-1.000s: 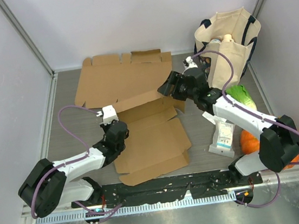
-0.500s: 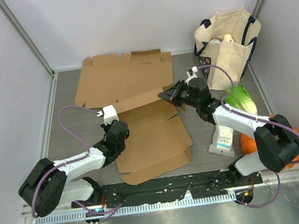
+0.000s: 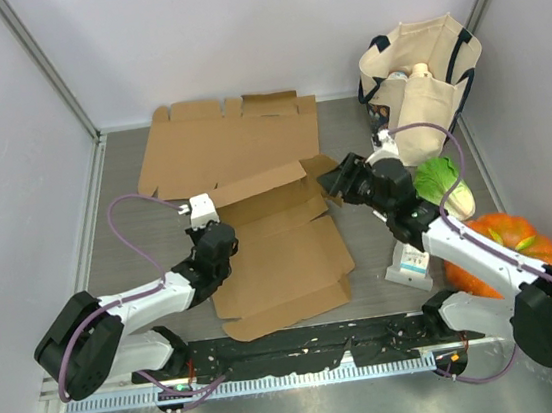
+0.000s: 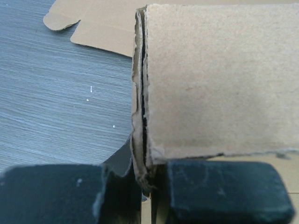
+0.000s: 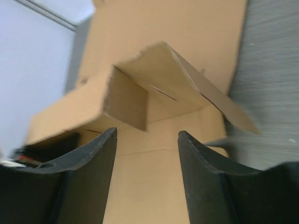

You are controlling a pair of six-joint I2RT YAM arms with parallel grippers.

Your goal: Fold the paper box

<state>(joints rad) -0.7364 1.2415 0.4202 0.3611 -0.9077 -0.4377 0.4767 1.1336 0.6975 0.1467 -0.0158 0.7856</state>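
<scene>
The flat brown corrugated cardboard box blank (image 3: 288,265) lies on the grey table (image 3: 130,245) between the arms. The left gripper (image 4: 149,186) is pinched tight on its doubled left edge. The right gripper (image 5: 147,135) is spread wide and empty, with the raised rear flap (image 5: 140,79) just ahead of its fingertips.

The right gripper (image 3: 342,182) has let go of the paper box (image 3: 282,251)'s raised flap (image 3: 258,182) and drawn back just beside it, fingers (image 5: 93,158) parted.

The paper box (image 3: 282,256) is matt, rough-edged brown cardboard; the table (image 3: 342,128) is grey, finely grained.
</scene>
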